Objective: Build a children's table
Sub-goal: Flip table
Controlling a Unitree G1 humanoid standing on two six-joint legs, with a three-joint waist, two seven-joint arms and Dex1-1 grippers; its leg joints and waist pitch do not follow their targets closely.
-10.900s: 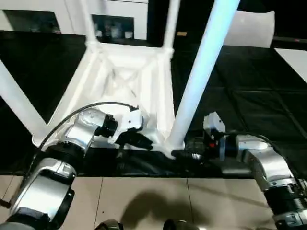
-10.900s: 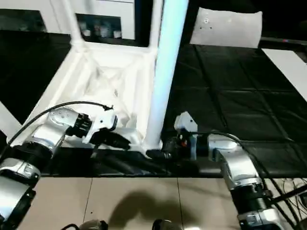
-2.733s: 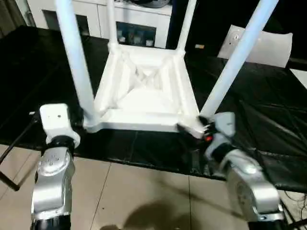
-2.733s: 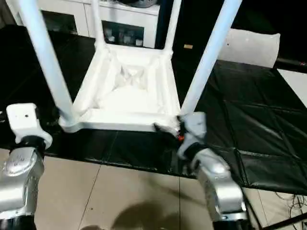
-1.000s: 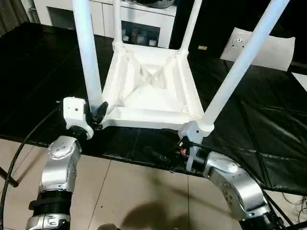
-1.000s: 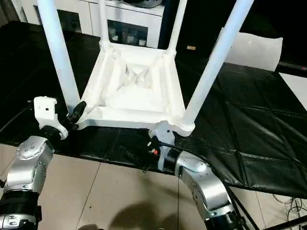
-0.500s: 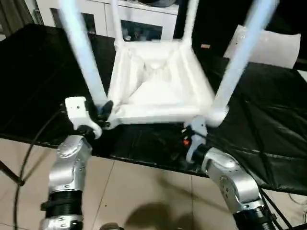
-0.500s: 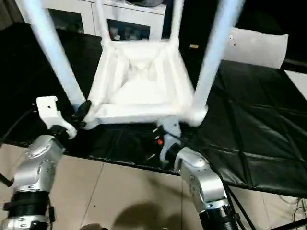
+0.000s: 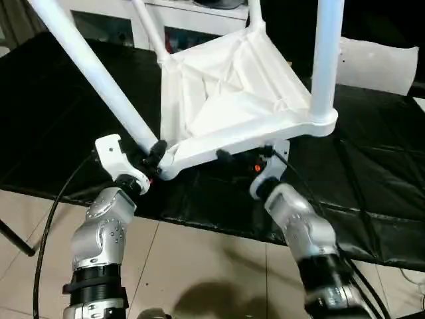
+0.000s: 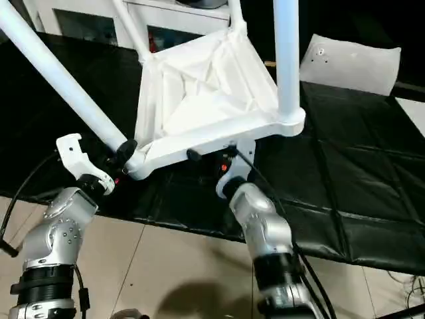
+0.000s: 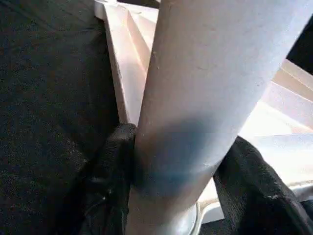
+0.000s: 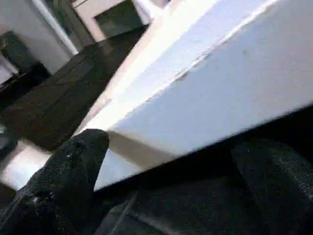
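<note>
1. Table [image 9: 232, 113] upside down, tilted on black mat [image 9: 372, 173], right side raised.
2. Left gripper [image 9: 154, 154] clamped on near-left leg [image 9: 99, 73] at its base.
3. Right gripper [image 9: 242, 156] spread wide under near rim [image 12: 230, 93], one finger [image 12: 73, 161] by its edge.

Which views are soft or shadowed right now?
Left wrist view: leg close, with a dark shadow band near its base beside the fingers. Right wrist view: tabletop edge and fingers blurry. Left eye view: fairly sharp, table's far legs cut off at the top.

White ribbed tabletop [image 9: 226, 100] and white legs [image 9: 93, 70] over black quilted mat [image 9: 372, 193].
</note>
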